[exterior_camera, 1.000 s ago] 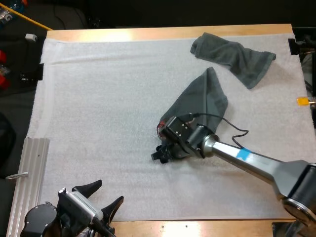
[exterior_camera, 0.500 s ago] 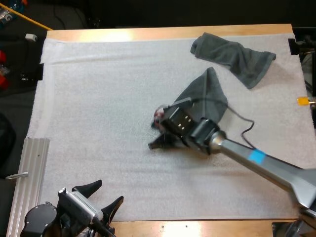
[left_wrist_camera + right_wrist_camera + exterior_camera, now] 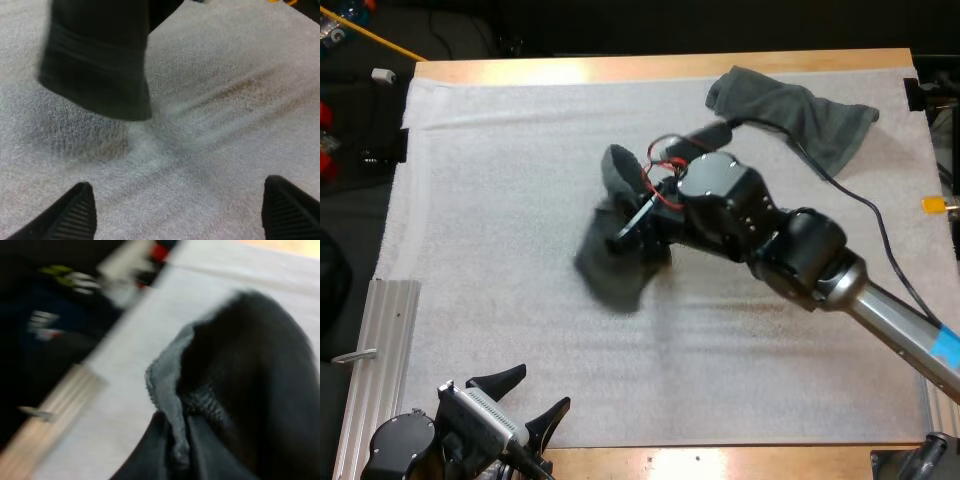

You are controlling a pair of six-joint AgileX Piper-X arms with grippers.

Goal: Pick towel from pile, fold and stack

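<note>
My right gripper (image 3: 628,232) is shut on a dark grey-green towel (image 3: 608,262), which hangs from it above the middle of the white mat (image 3: 490,170). In the right wrist view a fold of the towel (image 3: 240,380) is pinched between the fingers (image 3: 150,455). A second, crumpled towel (image 3: 790,108) lies at the mat's far right corner. My left gripper (image 3: 535,395) rests open at the front left; its view has the hanging towel (image 3: 97,65) ahead, clear of the mat, and its gripper (image 3: 180,212) holds nothing.
A ribbed metal rail (image 3: 380,340) lies along the table's left front edge. Bare wooden table (image 3: 650,66) runs beyond the mat's far side. The right arm (image 3: 880,310) stretches across the mat's right half.
My right gripper shut on the middle towel's near corner, lifted it and swung it left and away. The left arm stayed still.
</note>
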